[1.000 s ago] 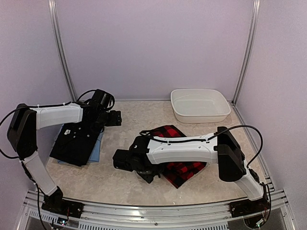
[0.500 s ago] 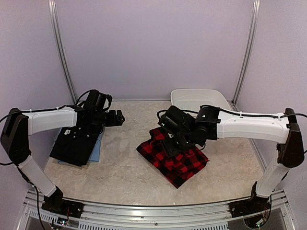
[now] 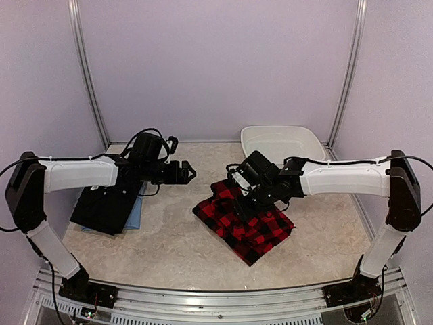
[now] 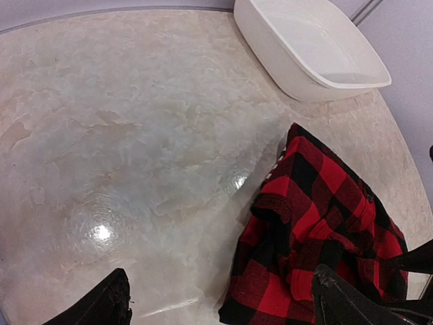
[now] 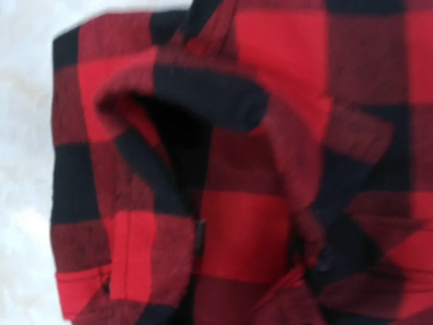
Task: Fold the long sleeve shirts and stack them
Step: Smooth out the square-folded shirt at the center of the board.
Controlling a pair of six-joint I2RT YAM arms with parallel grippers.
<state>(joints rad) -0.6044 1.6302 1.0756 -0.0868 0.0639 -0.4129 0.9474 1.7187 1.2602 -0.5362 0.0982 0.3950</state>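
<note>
Well left of the basin (image 3: 284, 164), a black shirt (image 3: 101, 203) lies folded on a light blue one (image 3: 137, 213). This looks like the start of the stack, probably kept to that side so the middle stays free for folding. The left claw (image 3: 184, 172) hangs between that pile and the basin, spread wide and holding nothing. Its camera looks across the tabletop (image 4: 135, 135) at the flannel (image 4: 318, 223), so it seems poised to help. The flannel lies bunched and partly folded, just in front of the basin and slightly to its left. The right claw (image 3: 245, 202) is above the flannel. Its fingers are hidden, so I cannot tell whether it grips the cloth; its own camera shows only a raised fold of check. Nothing shows inside the basin.
</note>
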